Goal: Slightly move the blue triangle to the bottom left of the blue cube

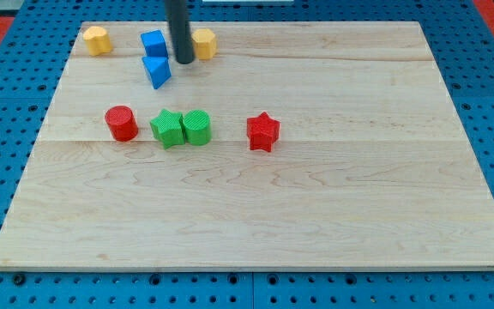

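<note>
- My tip (183,62) stands near the top of the board (316,215), just at 3 o'clock of the blue cube (153,43) and at 2 o'clock of the blue triangle (157,71). It seems to be close to both but not touching; the rod hides the small gap, so I cannot be sure.
- There are no fingers on this arm, only the rod, so nothing can be apart or clamped.
- The blue triangle lies directly at 6 o'clock of the blue cube, touching it or nearly so.
- I judge that the push should go toward 8 o'clock, short and slow, with contact on the triangle's right face.
- The risk is to brush the cube or the yellow block (204,43) behind the rod.
- The red cylinder (122,123) is far enough below.
</note>
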